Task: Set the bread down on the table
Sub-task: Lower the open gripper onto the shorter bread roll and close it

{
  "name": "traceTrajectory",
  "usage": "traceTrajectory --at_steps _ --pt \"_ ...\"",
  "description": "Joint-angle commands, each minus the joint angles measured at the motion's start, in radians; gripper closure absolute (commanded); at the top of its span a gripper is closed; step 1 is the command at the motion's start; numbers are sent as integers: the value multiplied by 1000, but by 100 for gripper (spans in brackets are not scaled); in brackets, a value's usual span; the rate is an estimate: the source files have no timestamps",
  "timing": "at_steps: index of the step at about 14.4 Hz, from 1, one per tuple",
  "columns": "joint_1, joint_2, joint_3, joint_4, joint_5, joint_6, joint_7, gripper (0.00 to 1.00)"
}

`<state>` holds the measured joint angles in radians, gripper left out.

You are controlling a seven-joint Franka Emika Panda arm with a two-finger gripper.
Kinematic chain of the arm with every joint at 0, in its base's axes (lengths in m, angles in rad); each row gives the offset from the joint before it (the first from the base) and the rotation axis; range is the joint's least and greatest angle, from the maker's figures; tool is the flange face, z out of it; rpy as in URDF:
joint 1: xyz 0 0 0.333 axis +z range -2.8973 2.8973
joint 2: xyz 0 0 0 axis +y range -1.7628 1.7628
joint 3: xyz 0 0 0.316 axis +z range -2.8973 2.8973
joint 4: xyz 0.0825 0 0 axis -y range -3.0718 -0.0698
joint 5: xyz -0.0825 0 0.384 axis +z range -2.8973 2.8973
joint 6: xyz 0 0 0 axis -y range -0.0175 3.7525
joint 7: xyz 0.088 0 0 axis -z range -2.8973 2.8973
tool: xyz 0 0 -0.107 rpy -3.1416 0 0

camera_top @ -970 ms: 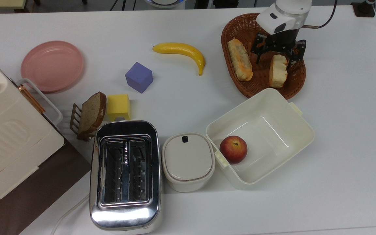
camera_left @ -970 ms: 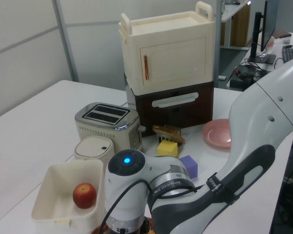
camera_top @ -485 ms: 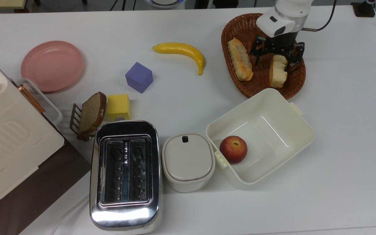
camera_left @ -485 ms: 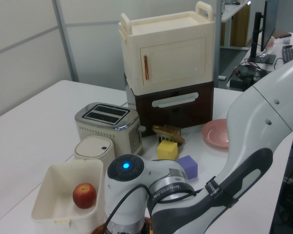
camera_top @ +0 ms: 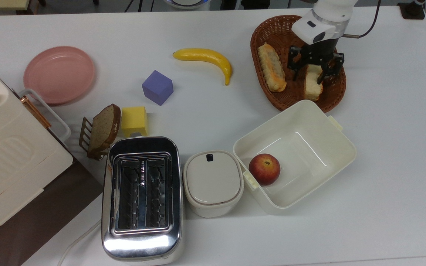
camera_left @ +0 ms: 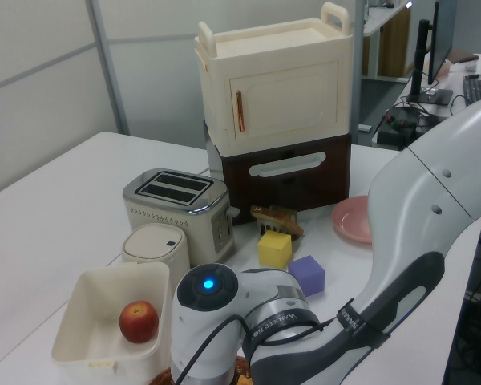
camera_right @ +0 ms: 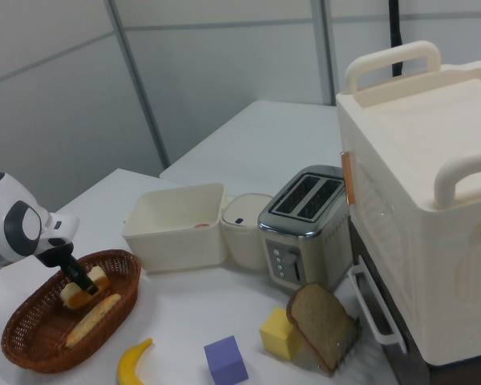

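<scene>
- Two bread pieces lie in the wicker basket: the bread, short and pale, at the basket's 4 o'clock in the top view, and a longer golden roll toward its 9 o'clock.
- The gripper stands over the bread's upper end, its fingers spread and straddling the piece, one on each flank; whether they touch it I cannot tell.
- In the right view the gripper reaches down into the basket, onto the bread.
- The table carries the rest, seen from the top view:
- A white tub sits at the basket's 6 o'clock, almost touching it, with a red apple inside.
- A banana lies at the basket's 9 o'clock, apart from it.
- A purple cube and a yellow cube sit near the middle; a dark slice leans in a small rack just beside the yellow cube.
- A toaster and a lidded white pot stand side by side at 6 o'clock.
- A pink plate rests at 10 o'clock.
</scene>
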<state>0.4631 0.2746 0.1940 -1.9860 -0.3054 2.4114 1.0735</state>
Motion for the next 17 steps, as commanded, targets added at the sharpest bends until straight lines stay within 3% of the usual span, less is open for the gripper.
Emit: traceTrajectory --at_steps 1,10,17 --pt "-1 9 -2 -7 -43 40 26 100" --pt "-20 -12 -2 -7 -64 35 20 100" --pt "-129 -164 -1 -7 -63 9 -43 100"
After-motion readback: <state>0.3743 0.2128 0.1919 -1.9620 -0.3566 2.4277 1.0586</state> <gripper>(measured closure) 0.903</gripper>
